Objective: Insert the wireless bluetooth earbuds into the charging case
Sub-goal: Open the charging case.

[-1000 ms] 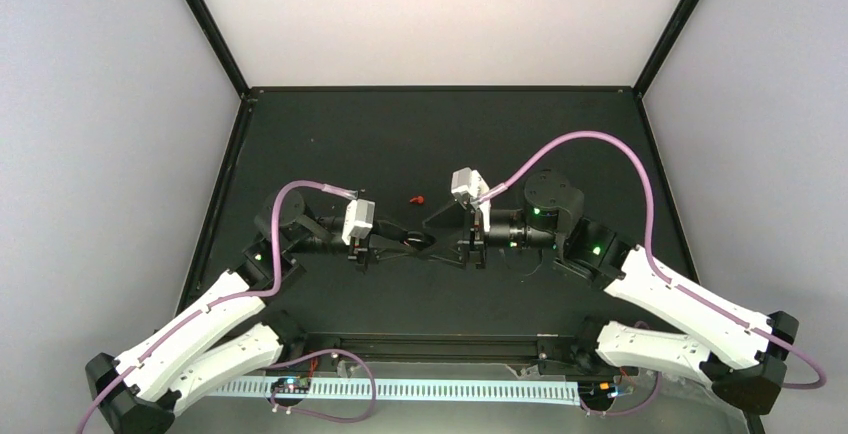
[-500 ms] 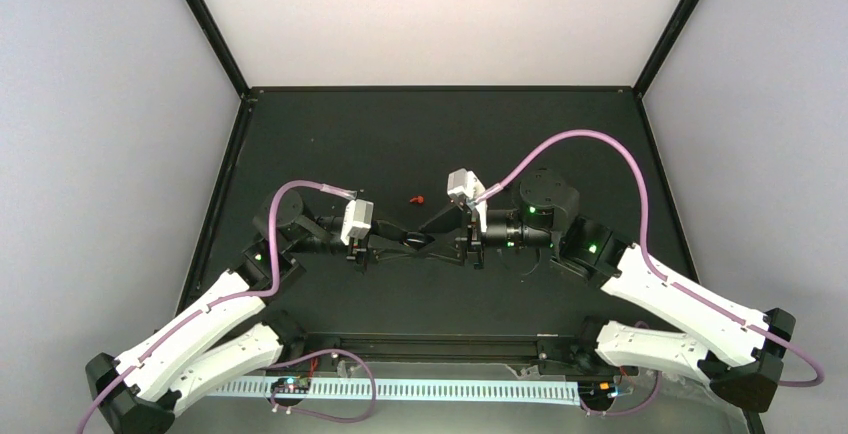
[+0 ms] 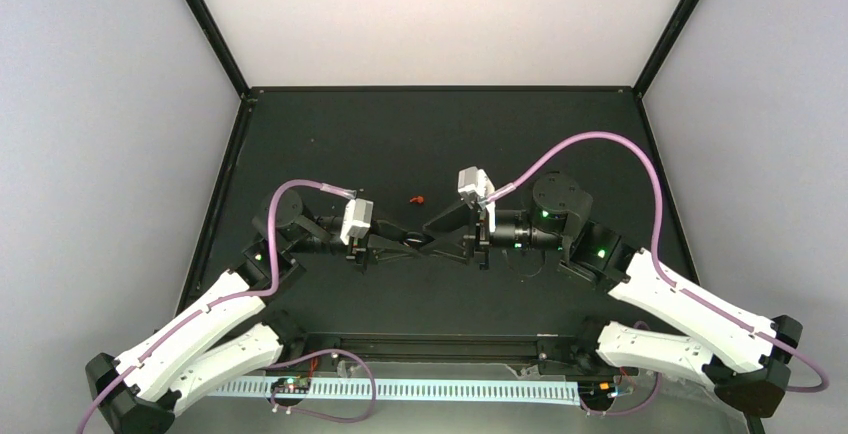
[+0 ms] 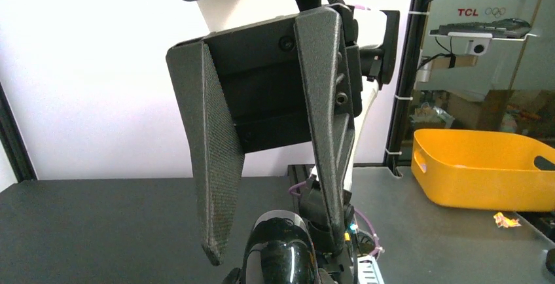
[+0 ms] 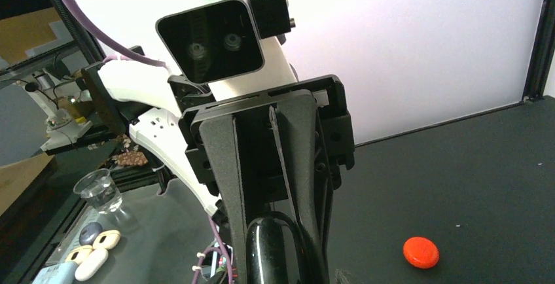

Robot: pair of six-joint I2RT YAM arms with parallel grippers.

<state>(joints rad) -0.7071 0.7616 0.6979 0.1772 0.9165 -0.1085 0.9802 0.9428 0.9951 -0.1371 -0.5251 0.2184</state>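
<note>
The left gripper [image 5: 278,205] was closed on the black case. The right gripper's [image 4: 273,248] jaws stood apart, tip to tip with it. The red earbud [image 5: 420,252] lay on the table [image 5: 471,166] beyond both jaws, untouched. It looked light, stiff and slick, best pinched across its rim.

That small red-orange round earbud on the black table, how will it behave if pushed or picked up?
The small red-orange round plastic earbud lies flat and low, so a push would probably slide it across the black table rather than tip it. Its smooth domed shell looks apt to slip from a pinch. Being tiny, it is likely light.
</note>
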